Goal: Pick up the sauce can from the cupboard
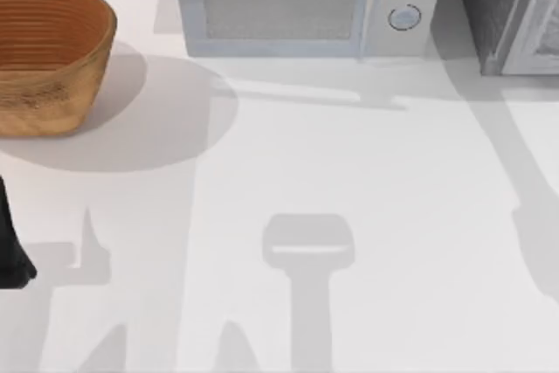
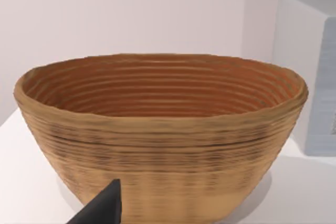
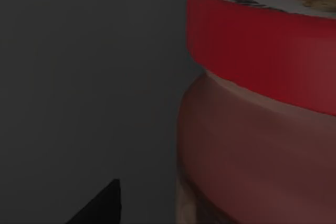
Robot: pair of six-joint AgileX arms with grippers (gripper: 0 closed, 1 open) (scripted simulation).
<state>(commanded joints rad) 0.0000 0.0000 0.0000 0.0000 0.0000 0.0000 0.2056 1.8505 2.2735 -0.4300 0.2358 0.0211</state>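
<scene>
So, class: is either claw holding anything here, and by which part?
It cannot be told. The right wrist view is dim, with the sauce can very close; no grip is visible. The left claw faces the basket.

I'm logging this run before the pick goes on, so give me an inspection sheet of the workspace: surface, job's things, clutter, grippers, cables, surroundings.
Surface: white table, crossed by grey shadows.
Job's things: sauce can with red lid and pale emblem, close to the right wrist camera in a dim, dark space.
Clutter: woven basket at the table's far left, upright; nothing seen inside it in the left wrist view.
Grippers: left gripper, one dark fingertip facing the basket; right gripper, one dark fingertip beside the can; finger state unclear for both.
Cables: nothing seen.
Surroundings: microwave at the back; grey cupboard at the back right.
</scene>
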